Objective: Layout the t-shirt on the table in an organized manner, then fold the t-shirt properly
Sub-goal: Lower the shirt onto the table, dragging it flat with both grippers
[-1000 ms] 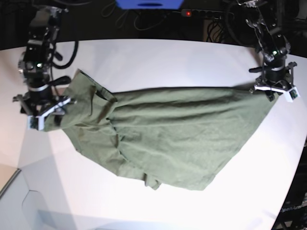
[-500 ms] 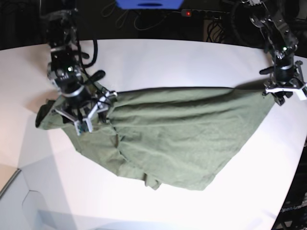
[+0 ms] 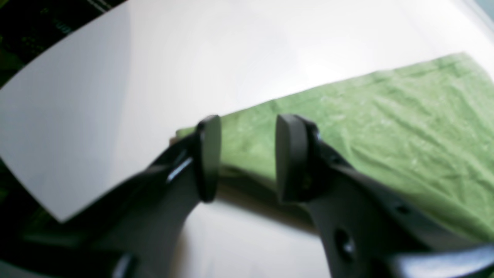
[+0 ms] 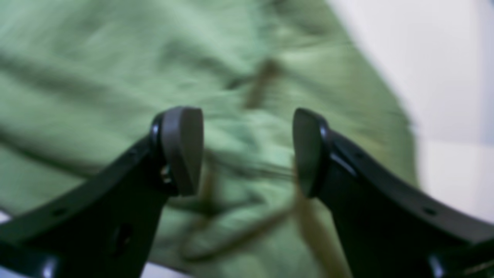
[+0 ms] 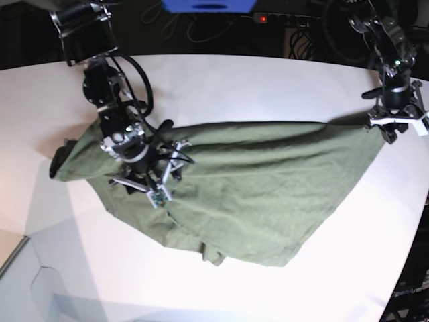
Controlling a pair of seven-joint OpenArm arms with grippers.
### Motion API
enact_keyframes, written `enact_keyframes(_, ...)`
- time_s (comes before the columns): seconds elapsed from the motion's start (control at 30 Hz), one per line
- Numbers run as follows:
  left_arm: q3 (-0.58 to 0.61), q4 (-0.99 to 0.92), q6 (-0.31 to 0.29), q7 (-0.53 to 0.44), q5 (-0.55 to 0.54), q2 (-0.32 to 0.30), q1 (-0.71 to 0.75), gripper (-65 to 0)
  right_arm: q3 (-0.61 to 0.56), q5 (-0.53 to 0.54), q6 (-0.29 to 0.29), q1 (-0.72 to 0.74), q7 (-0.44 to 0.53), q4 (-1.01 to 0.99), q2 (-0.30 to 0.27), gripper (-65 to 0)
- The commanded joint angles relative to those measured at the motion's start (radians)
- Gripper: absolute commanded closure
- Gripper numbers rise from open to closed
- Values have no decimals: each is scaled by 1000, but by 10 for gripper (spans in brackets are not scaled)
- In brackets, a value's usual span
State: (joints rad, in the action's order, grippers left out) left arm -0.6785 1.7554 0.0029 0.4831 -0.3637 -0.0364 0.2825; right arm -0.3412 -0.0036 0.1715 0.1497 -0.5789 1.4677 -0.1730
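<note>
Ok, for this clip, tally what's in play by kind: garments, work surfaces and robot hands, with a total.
Garments: 1, the olive-green t-shirt
Work surfaces: 1, the white table
Robot hands: 2, the left hand at the shirt's corner and the right hand over the shirt, both with jaws apart
Total: 4

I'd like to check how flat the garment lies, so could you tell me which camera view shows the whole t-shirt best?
The base view: the t-shirt appears whole there, spread wrinkled across the table. The left wrist view shows only one corner and hem beyond the open left gripper. The right wrist view shows blurred folds behind the open right gripper.
</note>
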Motion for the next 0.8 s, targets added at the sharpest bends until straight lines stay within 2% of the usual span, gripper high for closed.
enact_keyframes(0.0, -4, 19, -1, -22, -5, -12, 1, -236, 1, -3, 1, 35, 32, -2, -1, -372)
enact_keyframes(0.1, -4, 19, -1, -22, -5, -13, 2, -236, -3, -5, 1, 77, 32, -74, 26, -372)
enact_keyframes(0.4, -48, 18, -1, -22, -5, -7, 10, -236, -2, -5, 1, 173, 35, -229, 28, -360)
enact_keyframes(0.43, -48, 16, -1, -22, -5, -9, 10, -236, -2, -5, 1, 181, 35, -247, 28, -339)
enact_keyframes(0.5, -48, 15, -1, -22, -5, -12, 10, -236, -2, -5, 1, 196, 35, -275, 30, -256)
enact_keyframes(0.63, -48, 10, -1, -22, -5, -12, 7, -236, -2, -5, 1, 201, 35, -258, 28, 0)
enact_keyframes(0.7, -47, 10, -1, -22, -5, -12, 7, -236, -2, -3, 1, 184, 27, -177, 25, 0)
enact_keyframes(0.77, -45, 8, -1, -22, -5, -12, 5, -236, -2, -3, 1, 127, 27, -42, -1, 0)
